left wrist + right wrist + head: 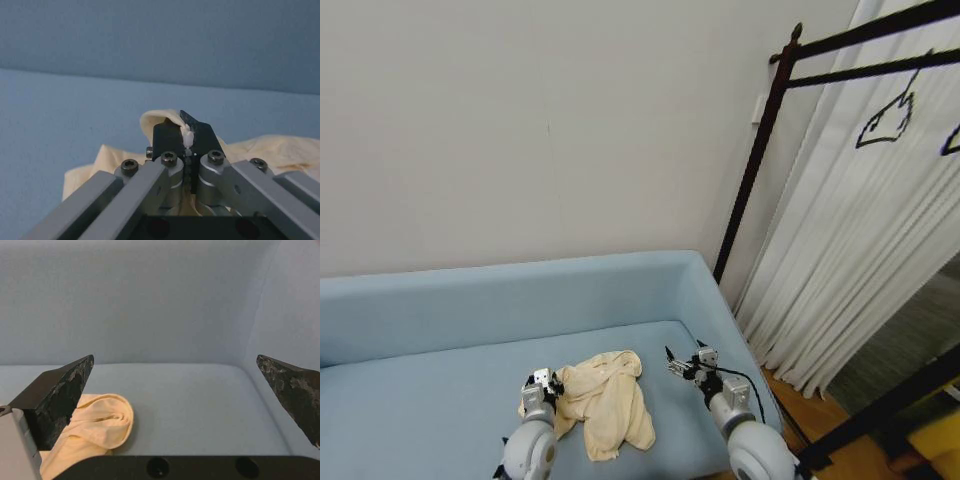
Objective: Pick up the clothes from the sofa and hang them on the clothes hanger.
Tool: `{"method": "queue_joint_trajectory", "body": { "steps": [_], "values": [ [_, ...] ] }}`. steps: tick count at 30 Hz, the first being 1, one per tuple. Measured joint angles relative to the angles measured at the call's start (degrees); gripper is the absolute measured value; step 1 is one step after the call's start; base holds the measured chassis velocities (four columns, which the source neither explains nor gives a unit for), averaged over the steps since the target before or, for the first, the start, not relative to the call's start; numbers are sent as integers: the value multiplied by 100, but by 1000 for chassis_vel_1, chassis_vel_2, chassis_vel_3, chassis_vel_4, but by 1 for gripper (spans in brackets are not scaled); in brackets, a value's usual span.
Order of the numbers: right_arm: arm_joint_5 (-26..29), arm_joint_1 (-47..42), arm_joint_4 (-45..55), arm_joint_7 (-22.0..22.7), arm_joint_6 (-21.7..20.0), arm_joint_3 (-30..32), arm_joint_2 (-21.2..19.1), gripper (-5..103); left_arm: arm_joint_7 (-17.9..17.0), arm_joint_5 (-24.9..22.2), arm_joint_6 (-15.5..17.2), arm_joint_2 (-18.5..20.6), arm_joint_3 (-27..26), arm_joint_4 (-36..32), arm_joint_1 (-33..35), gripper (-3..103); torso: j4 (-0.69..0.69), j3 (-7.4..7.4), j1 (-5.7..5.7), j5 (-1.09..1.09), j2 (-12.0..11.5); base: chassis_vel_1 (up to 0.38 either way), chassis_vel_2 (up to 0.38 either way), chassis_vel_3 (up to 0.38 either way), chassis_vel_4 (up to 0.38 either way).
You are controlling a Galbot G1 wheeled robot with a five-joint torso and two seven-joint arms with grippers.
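Observation:
A pale yellow garment [608, 402] lies crumpled on the light blue sofa [440, 400]. My left gripper [544, 384] sits at the garment's left edge, shut on a fold of the cloth [186, 134] pinched between its black fingertips [170, 137]. My right gripper [686, 363] hovers just right of the garment with its fingers [60, 395] spread wide and nothing between them; the garment [95, 427] lies beside one finger. The dark clothes rack [760, 150] stands to the right of the sofa, with black hangers [888, 122] on its rail.
The sofa's backrest [500, 300] and right armrest [710, 300] enclose the seat. White curtains [850, 240] hang behind the rack. A wooden floor [820, 410] shows at the right, and a dark rack bar [880, 415] crosses the lower right corner.

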Motion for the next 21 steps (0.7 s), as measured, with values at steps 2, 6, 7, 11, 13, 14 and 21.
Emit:
{"method": "queue_joint_trajectory", "body": {
  "steps": [2,6,7,11,13,14,21],
  "values": [
    [297,156,-144,139,-5,-216,96,100,111,-19,-51,157,-114,-139,32,1,0,0,0,1,0,0,0,0,0],
    [1041,589,-496,382,-152,-524,413,100,260,-91,-166,411,-281,-268,65,1,1,0,0,-1,0,0,0,0,0],
    [1278,726,-625,429,-228,-586,523,100,292,-127,-202,459,-313,-283,65,1,1,0,0,1,0,0,0,0,0],
    [2059,1142,-1041,541,-467,-766,851,100,431,-254,-367,583,-406,-293,44,1,2,0,0,0,0,0,0,0,0],
    [2307,1261,-1185,583,-543,-823,945,100,462,-283,-414,604,-427,-279,33,1,0,0,0,0,0,0,0,0,0],
    [2530,1368,-1315,631,-602,-883,1036,100,494,-320,-452,614,-438,-265,26,1,0,0,0,1,0,0,0,0,0],
    [3191,1942,-2102,1132,-822,-1288,1617,100,645,-496,-647,587,-532,-166,-2,1,1,0,0,0,0,0,0,0,0]
  ]
}}
